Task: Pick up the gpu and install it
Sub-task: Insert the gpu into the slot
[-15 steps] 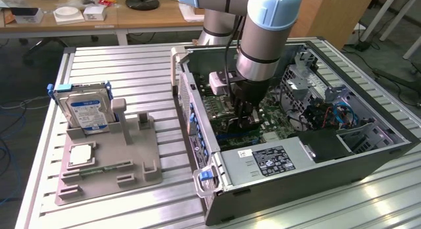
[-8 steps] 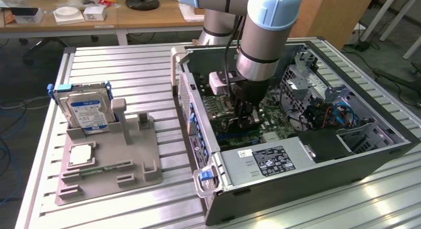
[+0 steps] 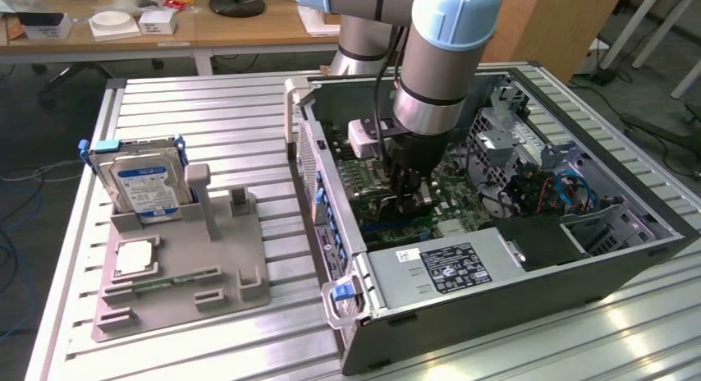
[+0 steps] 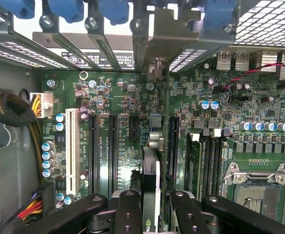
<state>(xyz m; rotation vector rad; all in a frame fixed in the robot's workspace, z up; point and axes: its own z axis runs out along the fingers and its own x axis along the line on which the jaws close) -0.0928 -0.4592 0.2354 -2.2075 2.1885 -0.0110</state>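
Case (image 3: 493, 291) lies open on its side on the tabletop (image 3: 219, 110), toward the edge at the exterior view's right. Its open face is up and its power supply (image 3: 460, 266) sits at the near end.

Arm (image 3: 438, 61) reaches down into the case. Claw (image 3: 410, 199) is low over the board (image 4: 127, 97), close to the case wall that carries the blue latches (image 4: 113, 9).

Claw state: narrow, clamped on the gpu (image 4: 151, 168). In the wrist view the black fingers (image 4: 127, 209) sit on either side of the card and press its two faces.

Gpu position: inside the case and on edge, running from the claw toward the latch wall. It stands over the board between two long black slots. The white slot (image 4: 73, 146) is further off to one side, and the memory slots and the socket (image 4: 256, 187) are to the other side. Cannot tell whether the card's lower edge touches the board or a slot.

Grey tray (image 3: 235, 250) sits near the tabletop edge at the exterior view's left, well apart from the case. The drive (image 3: 144, 188) stands upright in the tray's far corner. A chip (image 3: 130, 258) lies flat nearer the front, with a memory stick (image 3: 164, 281) lying just in front of it.
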